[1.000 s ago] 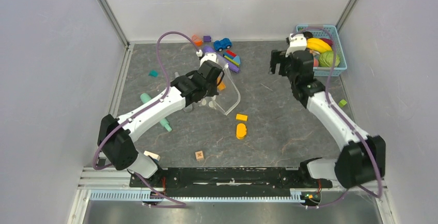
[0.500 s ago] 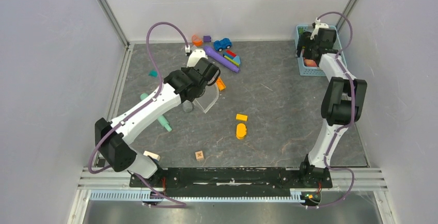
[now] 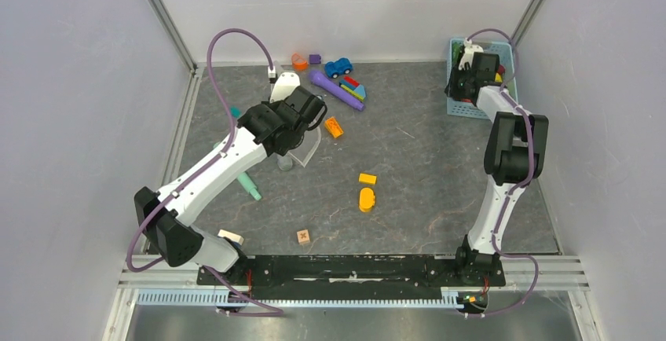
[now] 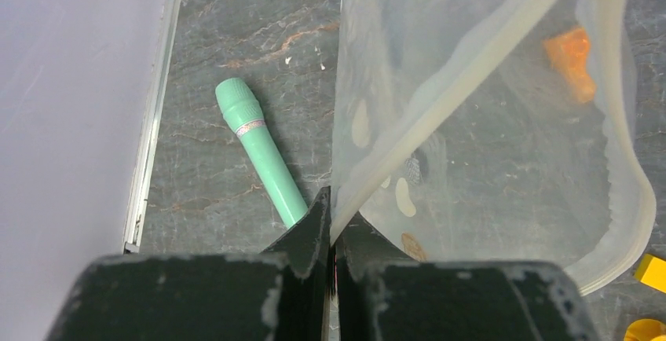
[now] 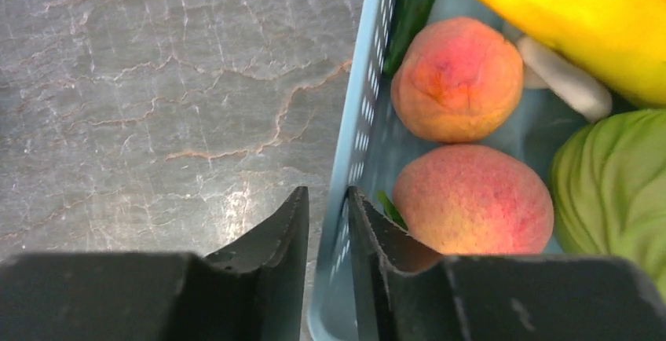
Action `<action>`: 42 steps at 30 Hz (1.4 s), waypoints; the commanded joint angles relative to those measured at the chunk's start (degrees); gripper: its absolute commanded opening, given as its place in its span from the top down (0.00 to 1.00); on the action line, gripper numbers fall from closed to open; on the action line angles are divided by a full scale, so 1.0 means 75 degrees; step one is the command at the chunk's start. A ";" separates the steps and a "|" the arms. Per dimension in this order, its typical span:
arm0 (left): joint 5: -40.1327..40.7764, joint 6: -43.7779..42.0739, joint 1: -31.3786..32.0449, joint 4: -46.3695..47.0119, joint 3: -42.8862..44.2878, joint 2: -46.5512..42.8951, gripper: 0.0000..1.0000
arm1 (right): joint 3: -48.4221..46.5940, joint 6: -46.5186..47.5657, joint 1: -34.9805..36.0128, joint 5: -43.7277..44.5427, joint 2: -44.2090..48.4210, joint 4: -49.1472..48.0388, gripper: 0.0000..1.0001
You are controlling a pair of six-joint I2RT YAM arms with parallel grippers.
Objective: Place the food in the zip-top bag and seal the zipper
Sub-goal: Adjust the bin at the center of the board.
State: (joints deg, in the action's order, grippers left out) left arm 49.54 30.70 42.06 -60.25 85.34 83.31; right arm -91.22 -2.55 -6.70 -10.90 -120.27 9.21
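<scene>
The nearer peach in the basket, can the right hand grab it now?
Probably not yet: the right hand straddles the basket wall, with the nearer peach beside its inner finger.

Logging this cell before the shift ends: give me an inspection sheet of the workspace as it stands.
Surface: grey marbled table, lightly scuffed.
Job's things: zip-top bag held up, no food inside; peaches, banana, cabbage in the basket.
Clutter: toy car, orange blocks, teal toy microphone.
Hands: left hand shut on the bag's edge; right hand astride the basket wall, not clamped.
Cables: purple cables loop above both arms, unsnagged.
Surroundings: plain pale walls.
</scene>
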 commanded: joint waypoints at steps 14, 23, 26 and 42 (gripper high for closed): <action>-0.2126 0.0021 -0.0042 0.2023 -0.1671 -0.0092 0.97 | 0.5742 -0.1328 0.2339 0.0688 0.4209 -0.1018 0.86; -0.3367 0.0060 -0.0046 0.2736 -0.1933 0.0425 0.98 | 0.8260 -0.2517 0.4100 0.0748 0.6472 -0.1598 0.82; -0.3651 0.0089 -0.0044 0.2909 -0.1937 0.0630 0.98 | 0.8352 -0.2454 0.4243 0.0397 0.6975 -0.1638 0.59; -0.3925 0.0090 -0.0045 0.2320 -0.1725 0.0663 0.98 | 0.7100 -0.1515 0.4198 0.4566 0.8330 0.0042 0.01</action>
State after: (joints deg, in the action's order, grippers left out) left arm 21.43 32.08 42.06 -42.04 71.31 89.47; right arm -34.46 -15.46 25.02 11.22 -56.40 5.76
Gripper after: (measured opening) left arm 0.033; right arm 0.984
